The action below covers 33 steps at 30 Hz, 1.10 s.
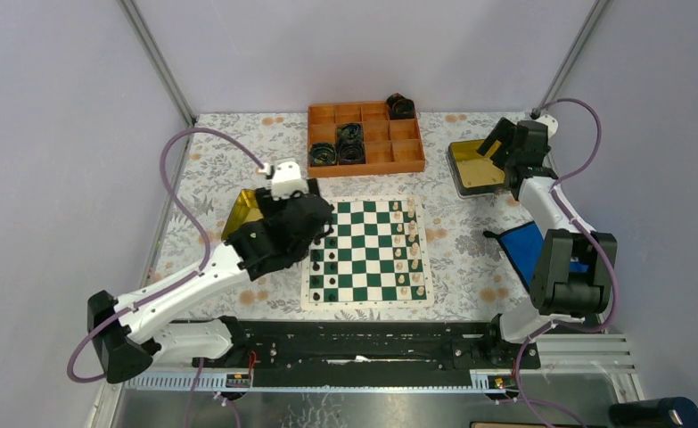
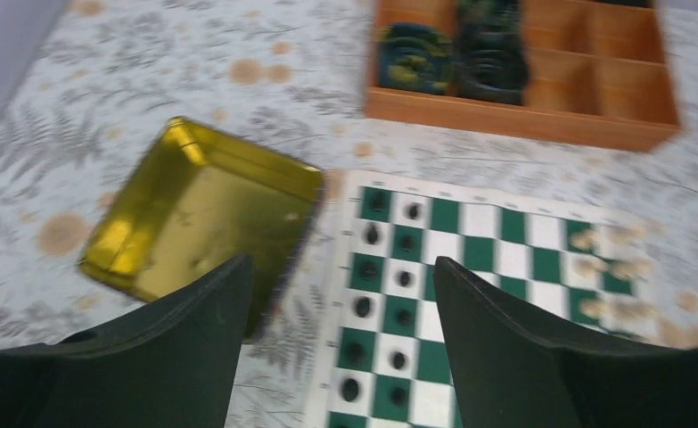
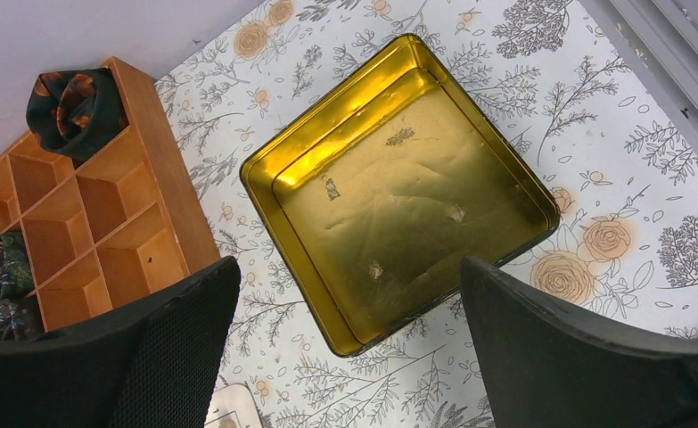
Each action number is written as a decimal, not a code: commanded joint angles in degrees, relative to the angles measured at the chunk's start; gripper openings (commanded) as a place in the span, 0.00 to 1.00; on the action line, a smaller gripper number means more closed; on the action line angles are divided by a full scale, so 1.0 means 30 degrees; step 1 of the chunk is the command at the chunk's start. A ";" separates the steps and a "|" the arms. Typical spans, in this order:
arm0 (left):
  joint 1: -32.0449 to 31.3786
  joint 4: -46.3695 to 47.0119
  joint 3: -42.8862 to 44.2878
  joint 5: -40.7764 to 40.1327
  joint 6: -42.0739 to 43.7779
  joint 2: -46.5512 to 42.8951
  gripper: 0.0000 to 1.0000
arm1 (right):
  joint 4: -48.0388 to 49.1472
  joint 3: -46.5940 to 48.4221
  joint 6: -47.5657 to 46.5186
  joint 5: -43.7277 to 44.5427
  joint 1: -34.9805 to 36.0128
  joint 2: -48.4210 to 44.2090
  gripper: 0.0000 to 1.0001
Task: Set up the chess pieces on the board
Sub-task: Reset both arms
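On the left gripper [image 2: 340, 264] the jaws stand apart and empty high above the left edge of the board [image 1: 366, 306]. There black chess pieces [image 1: 330, 267] line the two nearest files and cream chess pieces [image 1: 407, 254] line the two far ones, while the left tin [image 2: 193, 214] alongside looks empty. On the right gripper [image 3: 349, 263] the jaws are spread wide and empty over the right tin [image 3: 407, 196], also bare, well away on the tabletop [image 1: 229, 152]. The step looks like letting go of a late black piece, so the next move calls for checking that each home square is filled and lifting both arms clear.
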 commanded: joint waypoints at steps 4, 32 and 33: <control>0.4447 0.2112 -0.3856 -0.2291 -0.1851 -0.1926 0.95 | -0.1707 0.1434 -0.0487 0.2391 0.1285 0.0411 1.00; 1.1631 1.1110 -0.9571 0.4456 0.3227 -0.1920 0.99 | -0.1514 -0.0714 -0.2146 0.5240 0.4047 -0.1423 1.00; 1.1670 1.1244 -0.9642 0.4737 0.3395 -0.1915 0.99 | -0.1502 -0.0781 -0.2217 0.5186 0.4133 -0.1467 1.00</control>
